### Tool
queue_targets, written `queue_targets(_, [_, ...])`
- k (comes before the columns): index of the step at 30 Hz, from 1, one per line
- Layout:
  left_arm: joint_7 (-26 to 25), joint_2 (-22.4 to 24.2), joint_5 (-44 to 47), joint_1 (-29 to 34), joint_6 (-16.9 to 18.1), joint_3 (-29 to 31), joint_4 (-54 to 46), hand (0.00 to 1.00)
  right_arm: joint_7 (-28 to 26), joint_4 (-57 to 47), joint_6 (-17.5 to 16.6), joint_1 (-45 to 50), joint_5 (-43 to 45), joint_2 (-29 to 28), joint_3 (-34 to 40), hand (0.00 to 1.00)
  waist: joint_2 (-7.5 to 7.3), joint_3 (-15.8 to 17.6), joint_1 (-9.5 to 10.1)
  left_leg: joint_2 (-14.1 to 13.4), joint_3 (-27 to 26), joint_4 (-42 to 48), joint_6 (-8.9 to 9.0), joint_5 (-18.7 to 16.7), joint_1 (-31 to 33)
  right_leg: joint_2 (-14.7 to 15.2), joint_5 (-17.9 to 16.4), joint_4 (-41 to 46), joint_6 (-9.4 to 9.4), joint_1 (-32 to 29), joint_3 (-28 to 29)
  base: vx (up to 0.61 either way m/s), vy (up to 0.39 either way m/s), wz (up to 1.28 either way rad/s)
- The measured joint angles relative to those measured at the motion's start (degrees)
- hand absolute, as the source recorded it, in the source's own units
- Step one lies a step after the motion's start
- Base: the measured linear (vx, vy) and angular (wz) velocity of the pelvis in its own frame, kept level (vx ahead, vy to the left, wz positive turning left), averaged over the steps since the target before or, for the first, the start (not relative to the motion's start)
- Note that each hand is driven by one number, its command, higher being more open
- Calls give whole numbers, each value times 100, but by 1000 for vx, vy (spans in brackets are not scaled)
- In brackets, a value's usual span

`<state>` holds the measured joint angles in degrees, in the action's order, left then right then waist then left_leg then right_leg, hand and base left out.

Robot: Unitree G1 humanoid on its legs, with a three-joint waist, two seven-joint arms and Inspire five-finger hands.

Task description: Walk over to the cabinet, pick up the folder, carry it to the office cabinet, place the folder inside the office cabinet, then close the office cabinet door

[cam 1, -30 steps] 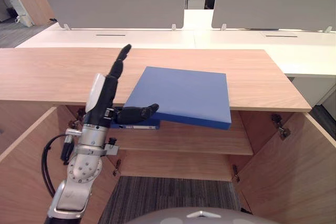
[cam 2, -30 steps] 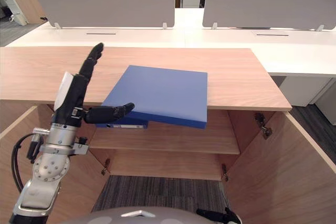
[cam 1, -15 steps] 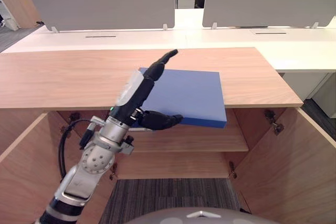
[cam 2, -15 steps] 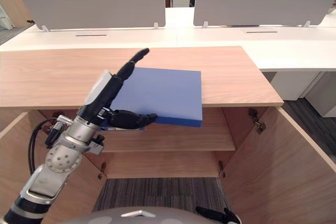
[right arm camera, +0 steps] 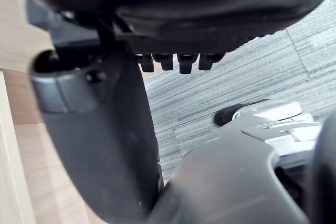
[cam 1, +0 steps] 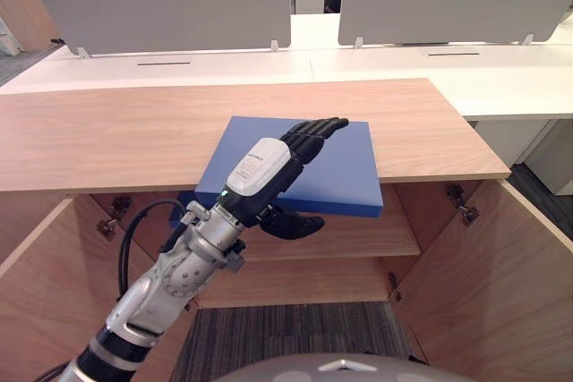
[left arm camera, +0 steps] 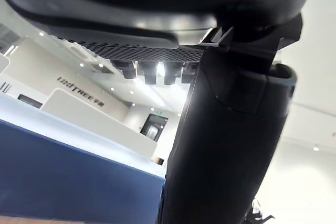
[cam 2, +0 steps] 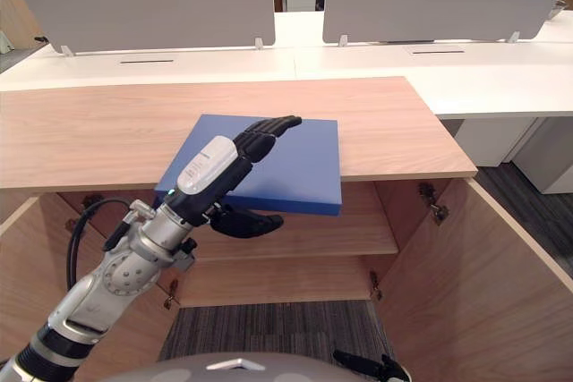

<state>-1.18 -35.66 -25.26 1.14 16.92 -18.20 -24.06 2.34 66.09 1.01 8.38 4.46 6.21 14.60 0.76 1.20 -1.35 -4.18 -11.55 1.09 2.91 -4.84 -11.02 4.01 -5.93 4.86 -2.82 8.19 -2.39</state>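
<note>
A flat blue folder (cam 1: 345, 163) lies on the wooden cabinet top (cam 1: 107, 131) and juts out over its front edge. My left hand (cam 1: 266, 170) reaches in from the lower left. Its straight fingers (cam 1: 313, 134) hover over the folder's upper face, and its thumb (cam 1: 291, 223) sits just under the overhanging edge. The left wrist view shows the folder (left arm camera: 63, 174) close beside the thumb (left arm camera: 226, 156). My right hand (right arm camera: 100, 145) hangs above grey carpet (right arm camera: 247, 72), holding nothing.
Below the top the cabinet stands open, with a wooden shelf (cam 1: 358, 241) inside and its doors swung out at the left (cam 1: 36, 292) and right (cam 1: 506, 284). White desks with grey divider screens (cam 1: 179, 15) stand behind the cabinet.
My left hand has swung right and tipped from upright beside the folder to lying over it, fingers above and thumb underneath. The camera has shifted a little.
</note>
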Motion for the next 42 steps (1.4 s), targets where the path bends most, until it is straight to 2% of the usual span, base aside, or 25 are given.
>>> queue_targets(5, [-104, 29, -594, -35, -3, -332, 228, 100, 50, 7, 0, 2, 3, -3, -5, 100, -6, 2, -12, 9, 0, -8, 0, 0, 4, 8, 4, -7, -7, -3, 0, 0, 0, 0])
queue_targets(15, [-601, 175, -1604, 70, -133, -387, 672, 100, 87, 8, 3, 16, 4, 36, -57, 100, 1, 4, -31, 62, 13, -266, -29, 64, -130, 29, 57, -178, 6, 37, -54, 2, 1, 1])
queue_targets(21, [-921, 669, -1824, 433, -256, -280, 670, 100, 89, 8, 7, 14, 3, 36, -76, 100, -40, 59, -32, 92, 21, -391, -34, 73, -221, 46, 68, -260, 15, 121, -89, 0, 0, 0])
queue_targets(22, [-965, 726, -1837, 496, -266, -272, 669, 0, 90, 8, 8, 17, 3, 37, -76, 100, -42, 62, -32, 98, 25, -393, -36, 72, -224, 53, 68, -261, 16, 142, -91, 0, 0, 0])
queue_targets(31, [-1037, 1088, -2035, 911, -323, 222, 370, 0, 117, -2, 8, 19, 3, 76, -211, 100, -17, 143, -60, 154, 50, -393, -61, 65, -297, 114, 65, -270, 9, 203, -128, -37, -20, 1])
queue_targets(37, [-1351, 1447, -1961, 929, -325, 535, 88, 0, 134, -3, 10, 16, 1, 93, -232, 100, -8, 143, -60, 159, 116, -451, -69, 115, -287, 115, 68, -283, -27, 205, -194, -33, -42, 5])
queue_targets(42, [-1345, 1410, -1951, 916, -261, 608, -169, 0, 145, -1, 14, 17, 3, 111, -236, 100, 34, 117, -78, 161, 115, -518, -63, 135, -295, 109, 78, -330, -46, 205, -196, -11, -35, 0])
